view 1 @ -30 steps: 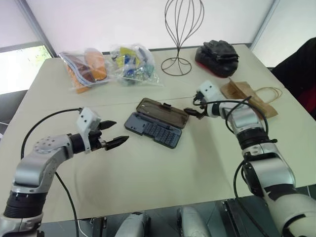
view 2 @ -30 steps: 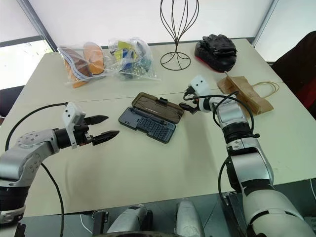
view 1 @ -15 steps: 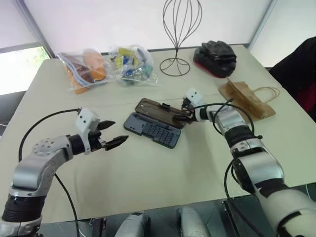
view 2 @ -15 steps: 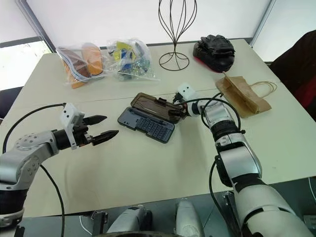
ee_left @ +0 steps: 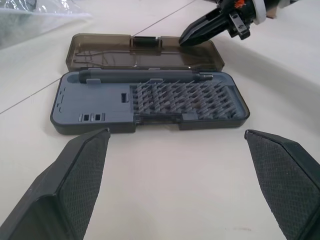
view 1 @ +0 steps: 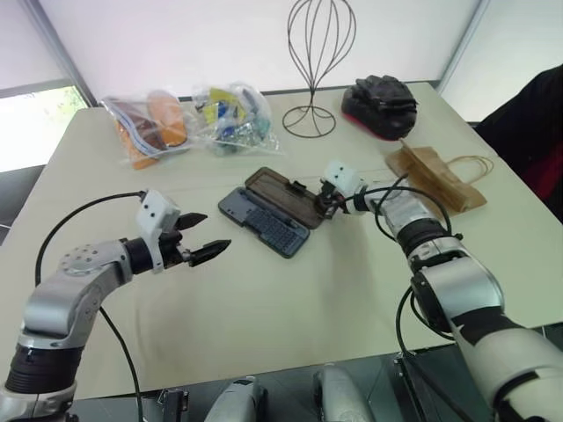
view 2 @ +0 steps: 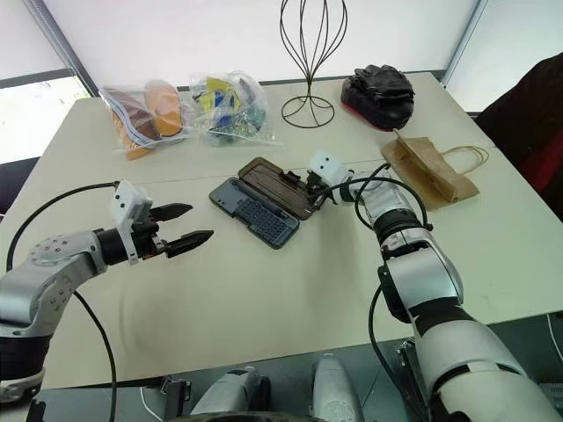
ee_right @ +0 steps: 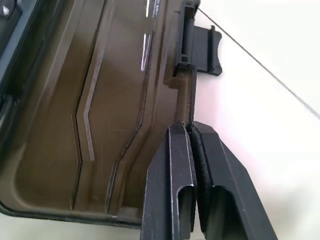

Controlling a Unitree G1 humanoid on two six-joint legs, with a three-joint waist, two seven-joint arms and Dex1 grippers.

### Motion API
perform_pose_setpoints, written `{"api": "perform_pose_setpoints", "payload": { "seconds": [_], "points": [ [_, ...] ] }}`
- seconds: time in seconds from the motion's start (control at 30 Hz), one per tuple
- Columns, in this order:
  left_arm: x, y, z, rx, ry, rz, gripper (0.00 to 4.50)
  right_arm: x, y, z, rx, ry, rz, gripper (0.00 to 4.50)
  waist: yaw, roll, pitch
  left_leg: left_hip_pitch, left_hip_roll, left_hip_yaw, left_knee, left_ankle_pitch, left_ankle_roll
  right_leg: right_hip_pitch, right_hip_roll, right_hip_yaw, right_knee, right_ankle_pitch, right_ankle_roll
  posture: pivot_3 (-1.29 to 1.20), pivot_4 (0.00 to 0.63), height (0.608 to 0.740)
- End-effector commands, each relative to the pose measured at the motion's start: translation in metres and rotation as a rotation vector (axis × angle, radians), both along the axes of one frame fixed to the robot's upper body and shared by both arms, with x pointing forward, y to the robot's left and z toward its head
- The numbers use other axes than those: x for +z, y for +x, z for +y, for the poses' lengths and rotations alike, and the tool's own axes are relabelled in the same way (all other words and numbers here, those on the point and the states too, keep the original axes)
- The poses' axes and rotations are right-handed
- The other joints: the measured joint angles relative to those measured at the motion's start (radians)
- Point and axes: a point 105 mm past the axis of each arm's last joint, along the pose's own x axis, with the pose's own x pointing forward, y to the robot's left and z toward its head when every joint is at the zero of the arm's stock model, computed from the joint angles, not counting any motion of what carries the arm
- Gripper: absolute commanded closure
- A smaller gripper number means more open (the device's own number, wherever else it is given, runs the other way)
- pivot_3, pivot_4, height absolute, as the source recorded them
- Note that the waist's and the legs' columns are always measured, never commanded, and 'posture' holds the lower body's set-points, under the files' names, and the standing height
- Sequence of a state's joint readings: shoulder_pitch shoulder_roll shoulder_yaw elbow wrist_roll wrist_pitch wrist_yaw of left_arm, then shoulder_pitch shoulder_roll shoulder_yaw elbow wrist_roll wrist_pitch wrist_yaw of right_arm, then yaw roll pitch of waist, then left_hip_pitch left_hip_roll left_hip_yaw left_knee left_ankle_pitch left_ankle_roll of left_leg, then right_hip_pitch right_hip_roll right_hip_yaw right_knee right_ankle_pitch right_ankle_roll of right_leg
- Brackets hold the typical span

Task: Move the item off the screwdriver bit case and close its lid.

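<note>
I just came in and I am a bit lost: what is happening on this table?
The robot is working on an open bit case. Its right hand is shut on the outer edge of the lid, beside the latch; the lid lies flat, open, on the table. The paper bag is already off the case, to the right. The left hand hovers open near the case.

Beige table (view 1: 290, 299) with open bit case (view 1: 264, 220) (lid (view 1: 286, 195) flat), paper bag (view 1: 435, 178), two plastic bags (view 1: 189, 119), wire stand (view 1: 312, 61), black pouch (view 1: 380, 94).
</note>
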State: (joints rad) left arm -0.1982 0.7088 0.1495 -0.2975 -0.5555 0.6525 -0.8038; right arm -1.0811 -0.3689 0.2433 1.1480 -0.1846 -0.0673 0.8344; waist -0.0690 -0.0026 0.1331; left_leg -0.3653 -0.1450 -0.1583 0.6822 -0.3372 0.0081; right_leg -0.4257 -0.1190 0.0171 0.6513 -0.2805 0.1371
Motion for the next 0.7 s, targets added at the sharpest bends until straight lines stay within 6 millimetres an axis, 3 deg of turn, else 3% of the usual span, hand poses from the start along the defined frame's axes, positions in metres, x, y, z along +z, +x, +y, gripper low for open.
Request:
{"api": "perform_pose_setpoints", "payload": {
  "seconds": [0.03,0.3,0.7],
  "points": [
    [0.005,-0.008,-0.001,-0.039,0.019,-0.014,0.00,0.003,-0.018,0.004,0.267,-0.155,-0.116,4.46,0.000,0.001,0.001,0.000,0.000,0.000,0.000,0.000,0.000,0.000,0.000,0.000,0.000,0.000,0.000,0.00,0.150,0.740],
    [-0.007,-0.026,0.004,-0.163,0.129,0.048,0.00,0.020,-0.048,0.003,0.554,-0.242,-0.222,4.46,-0.001,0.002,0.001,-0.001,0.000,0.000,-0.002,0.000,0.000,-0.002,0.000,0.000,-0.001,0.000,0.000,0.00,0.150,0.740],
    [-0.011,-0.027,-0.003,-0.186,0.124,0.049,0.00,0.005,-0.064,0.012,0.599,-0.227,-0.163,4.46,0.002,0.003,0.002,-0.002,0.000,0.000,-0.002,0.000,0.000,-0.002,0.000,0.000,-0.002,0.000,0.000,0.00,0.150,0.740]
  ]
}}
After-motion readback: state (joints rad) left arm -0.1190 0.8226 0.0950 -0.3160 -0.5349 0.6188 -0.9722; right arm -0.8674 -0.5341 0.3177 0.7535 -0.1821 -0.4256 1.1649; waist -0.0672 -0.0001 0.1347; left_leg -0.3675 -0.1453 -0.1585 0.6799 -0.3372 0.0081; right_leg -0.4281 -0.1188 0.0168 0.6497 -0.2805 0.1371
